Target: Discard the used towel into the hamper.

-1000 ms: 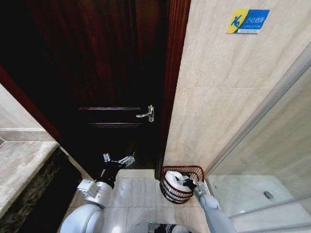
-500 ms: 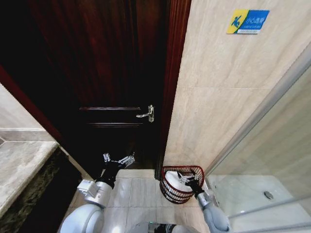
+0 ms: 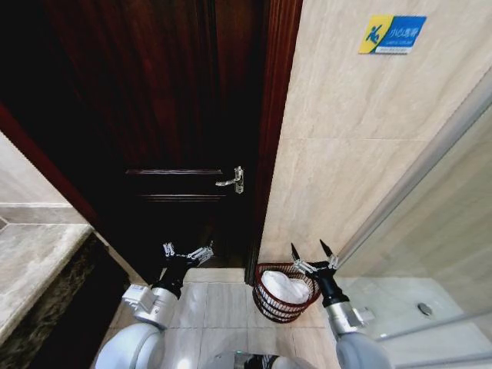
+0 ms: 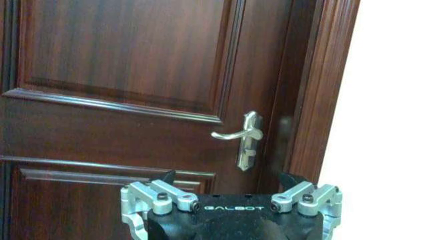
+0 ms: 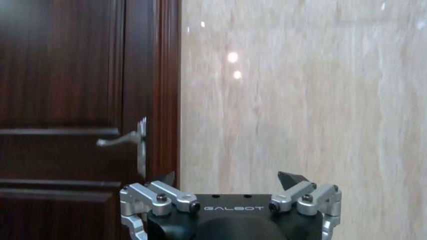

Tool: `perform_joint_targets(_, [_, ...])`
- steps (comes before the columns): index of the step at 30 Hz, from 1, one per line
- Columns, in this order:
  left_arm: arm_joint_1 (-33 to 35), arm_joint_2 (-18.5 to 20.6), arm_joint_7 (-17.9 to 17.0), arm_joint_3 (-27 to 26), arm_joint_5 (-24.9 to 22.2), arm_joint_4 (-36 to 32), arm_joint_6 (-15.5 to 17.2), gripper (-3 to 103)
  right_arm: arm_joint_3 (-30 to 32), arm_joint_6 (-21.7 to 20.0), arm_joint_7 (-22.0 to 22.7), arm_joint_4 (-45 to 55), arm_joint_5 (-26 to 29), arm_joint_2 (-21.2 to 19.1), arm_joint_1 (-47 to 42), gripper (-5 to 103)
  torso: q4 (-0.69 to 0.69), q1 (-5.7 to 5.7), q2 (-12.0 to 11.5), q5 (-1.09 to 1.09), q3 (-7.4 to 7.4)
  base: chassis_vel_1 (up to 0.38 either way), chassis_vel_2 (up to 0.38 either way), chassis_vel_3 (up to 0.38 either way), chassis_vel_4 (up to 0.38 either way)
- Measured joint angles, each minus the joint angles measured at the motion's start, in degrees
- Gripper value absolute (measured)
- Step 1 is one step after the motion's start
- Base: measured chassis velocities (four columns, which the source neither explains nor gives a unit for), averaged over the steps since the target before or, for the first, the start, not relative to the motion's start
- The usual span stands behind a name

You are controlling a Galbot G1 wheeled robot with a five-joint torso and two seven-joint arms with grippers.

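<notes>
Both arms: silver-grey rounded shells, black wrist sections. Gripper bodies black w/ white "GALBOT" lettering, silver linkage brackets, dark screws, dark pointed fingers (image 5: 291,178).

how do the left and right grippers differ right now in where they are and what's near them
The right gripper is raised well above the hamper, which holds the white towel; the left gripper hangs over the floor in front of the dark door, away from the hamper. The right gripper faces the tiled wall, the left faces the door handle. Both are open and empty.
</notes>
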Motion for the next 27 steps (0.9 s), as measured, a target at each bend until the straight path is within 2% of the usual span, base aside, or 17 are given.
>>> perform_joint_targets(4, [0.0,0.0,0.0,0.0,0.0,0.0,0.0,100,0.9,0.7,1.8,2.6,0.0,-1.1,-0.6,100,0.01,0.00,0.0,-0.01,0.00,0.000,0.000,0.000,0.000])
perform_joint_targets(9, [0.0,0.0,0.0,0.0,0.0,0.0,0.0,100,0.4,1.5,3.0,6.0,0.0,0.5,-2.1,100,0.00,0.00,0.0,-0.01,0.00,0.000,0.000,0.000,0.000])
perform_joint_targets(27, [0.0,0.0,0.0,0.0,0.0,0.0,0.0,100,0.2,5.2,2.3,3.9,0.4,1.3,-3.8,100,0.00,0.00,0.0,-0.01,0.00,0.000,0.000,0.000,0.000])
